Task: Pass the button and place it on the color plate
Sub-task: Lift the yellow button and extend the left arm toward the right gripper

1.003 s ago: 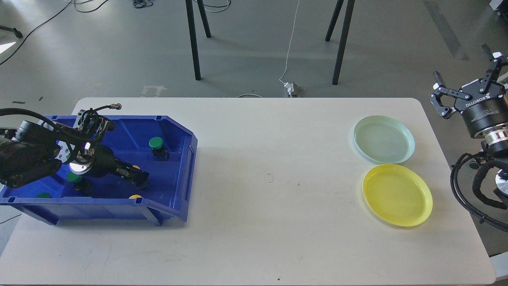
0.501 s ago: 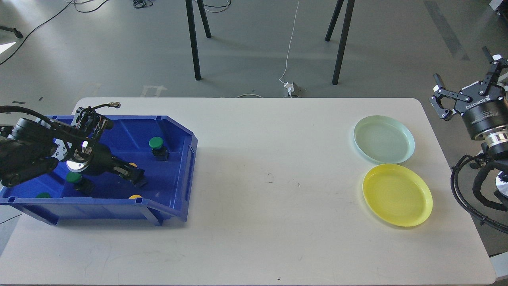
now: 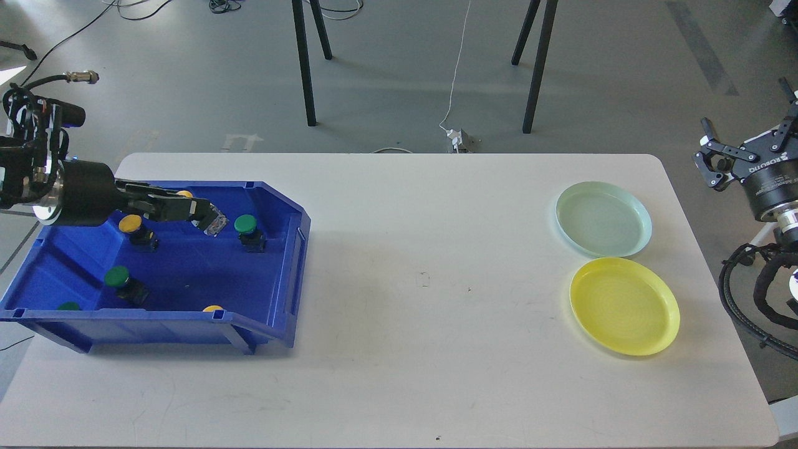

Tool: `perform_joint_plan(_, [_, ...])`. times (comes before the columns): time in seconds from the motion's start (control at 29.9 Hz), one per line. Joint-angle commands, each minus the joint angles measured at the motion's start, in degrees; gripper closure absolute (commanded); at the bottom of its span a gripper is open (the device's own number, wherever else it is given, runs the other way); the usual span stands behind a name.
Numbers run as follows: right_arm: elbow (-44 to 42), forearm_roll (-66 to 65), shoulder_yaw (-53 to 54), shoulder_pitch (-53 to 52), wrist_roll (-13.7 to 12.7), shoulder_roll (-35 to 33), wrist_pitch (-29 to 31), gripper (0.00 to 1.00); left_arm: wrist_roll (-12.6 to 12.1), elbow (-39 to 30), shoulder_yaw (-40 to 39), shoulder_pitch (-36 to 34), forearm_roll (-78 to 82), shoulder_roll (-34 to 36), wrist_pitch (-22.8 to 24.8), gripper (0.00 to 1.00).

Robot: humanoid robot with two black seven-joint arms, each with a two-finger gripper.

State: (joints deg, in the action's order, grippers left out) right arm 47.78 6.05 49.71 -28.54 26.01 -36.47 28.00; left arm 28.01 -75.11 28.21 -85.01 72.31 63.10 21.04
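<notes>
Sorting is at pickup: round-capped plastic buttons [image 3: 117, 276] lie in the blue plastic bin [image 3: 274, 299]. The left gripper [image 3: 209, 221] hovers above, possibly holding something, grip unclear. The right gripper [image 3: 748, 153] waits, fingers spread, beyond the yellow plate [image 3: 624, 306].

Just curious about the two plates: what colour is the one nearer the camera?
Yellow, seen in the head view; the other plate is pale green.

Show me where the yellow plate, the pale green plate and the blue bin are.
yellow plate [image 3: 624, 306], head view, centre of its dish.
pale green plate [image 3: 603, 219], head view, centre of its dish.
blue bin [image 3: 293, 240], head view, its right wall.
</notes>
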Motion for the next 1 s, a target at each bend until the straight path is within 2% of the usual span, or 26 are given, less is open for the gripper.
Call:
perform_joint_plan(0.0, [-0.32, 0.01, 0.65, -0.37, -0.43, -0.27, 0.00, 0.01, -0.01, -9.31, -8.76, 0.19, -0.59, 7.10, 5.49, 0.91])
perform_joint_plan(0.07, [0.46, -0.08, 0.48, -0.99, -0.52, -0.62, 0.00, 0.01, -0.01, -15.04, -12.03, 0.46, -1.99, 10.80, 6.96, 0.91])
perform_joint_plan(0.17, [1.69, -0.78, 0.39, -1.43, -0.43, -1.93, 0.00, 0.01, -0.01, -21.37, -12.92, 0.46, -9.97, 11.52, 6.96, 0.91])
perform_joint_plan(0.23, [3.27, -1.04, 0.30, -1.34, -0.34, -3.86, 0.00, 0.01, -0.01, -22.00, -13.18, 0.46, -15.33, 9.86, 6.96, 0.91])
perform_joint_plan(0.33, [7.92, -2.62, 0.21, -0.99, -0.08, -7.29, 0.00, 0.01, -0.01, -21.39, -13.36, 0.98, -23.59, 2.75, 6.74, 0.91])
perform_joint_plan(0.53, [15.58, -13.07, 0.83, -0.55, 1.41, -9.32, 0.00, 0.01, -0.01, -12.27, -14.32, 5.46, -41.26, -15.96, 0.50, 0.91])
perform_joint_plan(0.7, [16.82, -23.87, 1.18, -0.29, 1.99, -6.26, 0.00, 0.01, -0.01, -1.37, -16.17, 10.38, -46.91, -28.28, 0.41, 0.91])
perform_joint_plan(0.84, [16.73, -36.78, 0.83, -0.11, 1.99, 1.29, 0.00, 0.01, -0.01, 4.62, -18.54, 13.81, -48.75, -33.47, 0.84, 0.91])
perform_joint_plan(0.97, [17.60, -44.19, 0.30, 0.77, 1.99, 7.45, -3.12, 0.01, -0.01, 5.77, -20.83, 15.49, -52.45, -34.10, 0.93, 0.90])
